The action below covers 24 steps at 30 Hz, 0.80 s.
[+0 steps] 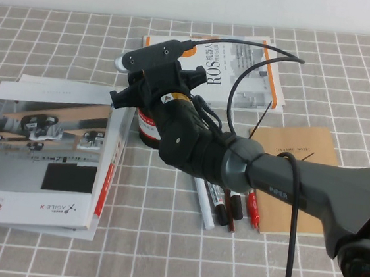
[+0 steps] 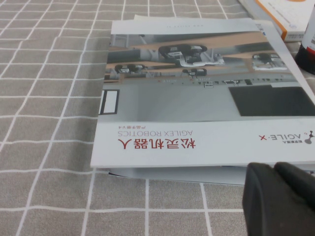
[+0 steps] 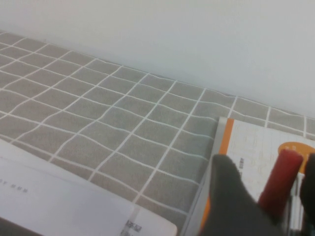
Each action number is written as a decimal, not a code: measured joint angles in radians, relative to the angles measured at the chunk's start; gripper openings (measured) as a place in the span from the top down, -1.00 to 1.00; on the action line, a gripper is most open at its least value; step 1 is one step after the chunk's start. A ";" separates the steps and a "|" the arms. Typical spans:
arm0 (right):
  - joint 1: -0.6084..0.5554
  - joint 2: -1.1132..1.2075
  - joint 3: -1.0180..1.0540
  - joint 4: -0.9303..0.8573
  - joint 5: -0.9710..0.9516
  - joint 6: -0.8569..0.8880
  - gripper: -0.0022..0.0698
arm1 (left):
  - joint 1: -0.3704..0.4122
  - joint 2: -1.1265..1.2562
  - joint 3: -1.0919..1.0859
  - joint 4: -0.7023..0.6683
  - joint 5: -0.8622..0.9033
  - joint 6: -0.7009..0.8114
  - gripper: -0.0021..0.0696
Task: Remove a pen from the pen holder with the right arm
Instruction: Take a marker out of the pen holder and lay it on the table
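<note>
Over the red-and-white cylindrical pen holder (image 1: 148, 127), a little toward nine o'clock of the middle of the grey checked tablecloth (image 1: 350, 76), we have the right gripper (image 3: 268, 162) held roughly level. Its jaws stand partly open on either side of a slim red pen (image 3: 280, 179) that stands in the holder. The pen is bracketed, but by our reading not yet clamped.

To do this well, we close squarely on the shaft with the pen centred in the jaws. Then we lift straight up, so the holder neither tips nor drags toward the white-and-orange ROS textbook (image 1: 245, 69) at its one o'clock. Loose pens (image 1: 224, 205) lie at its five o'clock; we leave them alone.

The left gripper (image 2: 278, 196) sits parked with its jaws together and holds nothing, just off the six o'clock edge of the grey AgileX brochure (image 2: 197, 113).
</note>
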State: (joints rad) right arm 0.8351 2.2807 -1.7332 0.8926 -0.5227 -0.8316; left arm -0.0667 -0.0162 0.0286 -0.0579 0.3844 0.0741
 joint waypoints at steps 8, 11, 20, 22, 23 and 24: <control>0.000 0.000 0.000 0.002 0.016 0.000 0.35 | 0.000 0.000 0.000 0.000 0.000 0.000 0.95; 0.000 0.000 0.000 0.002 0.022 0.000 0.51 | 0.000 0.000 0.000 0.000 0.000 0.000 0.95; 0.000 -0.008 0.000 0.002 0.046 -0.026 0.82 | 0.000 0.000 0.000 0.000 0.000 0.000 0.95; 0.000 -0.015 0.000 0.002 0.050 -0.028 0.82 | 0.000 0.000 0.000 0.000 0.000 0.000 0.95; 0.000 -0.019 0.000 0.002 0.050 -0.034 0.82 | 0.000 0.000 0.000 0.000 0.000 0.000 0.95; 0.000 -0.023 0.000 0.002 0.055 -0.040 0.82 | 0.000 0.000 0.000 0.000 0.000 0.000 0.95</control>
State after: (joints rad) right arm 0.8351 2.2574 -1.7332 0.8945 -0.4679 -0.8711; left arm -0.0667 -0.0162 0.0286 -0.0579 0.3844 0.0741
